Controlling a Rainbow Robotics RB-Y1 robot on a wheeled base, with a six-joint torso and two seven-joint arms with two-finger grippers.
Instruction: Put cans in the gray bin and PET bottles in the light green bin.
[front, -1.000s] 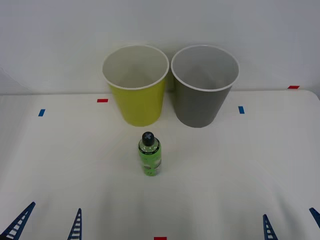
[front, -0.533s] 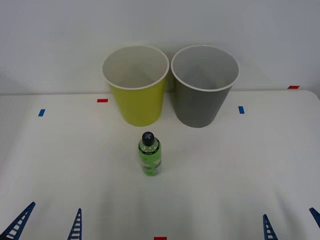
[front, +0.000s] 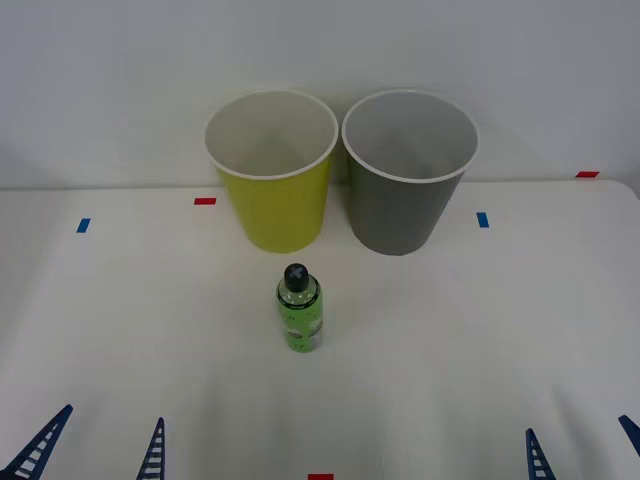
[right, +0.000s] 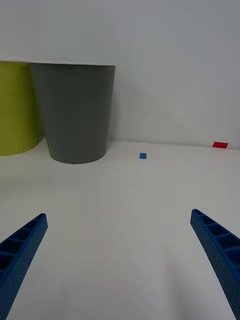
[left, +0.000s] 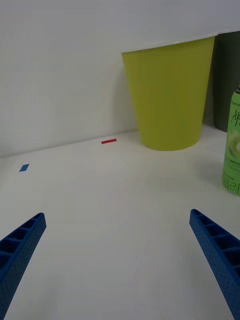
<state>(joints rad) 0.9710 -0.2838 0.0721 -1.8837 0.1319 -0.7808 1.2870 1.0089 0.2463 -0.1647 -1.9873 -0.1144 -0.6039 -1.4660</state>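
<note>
Both hands, left hand (front: 98, 448) and right hand (front: 585, 448), waited spread (holding nothing) near the surface's (front: 480, 340) front edge; PET bottle (front: 299, 308) stood upright before light green bin (front: 272, 170), beside gray bin (front: 408, 172).

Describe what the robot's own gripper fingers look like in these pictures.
Both the left gripper and the right gripper have two bright blue fingers each. The fingers are long, narrow and tapered to a point, with ladder-like ribbed openings along their length and finely dotted inner faces.

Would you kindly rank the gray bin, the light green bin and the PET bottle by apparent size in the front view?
1. gray bin and light green bin: they look alike in size, so I won't rank them.
2. PET bottle: clearly the smallest.
</note>
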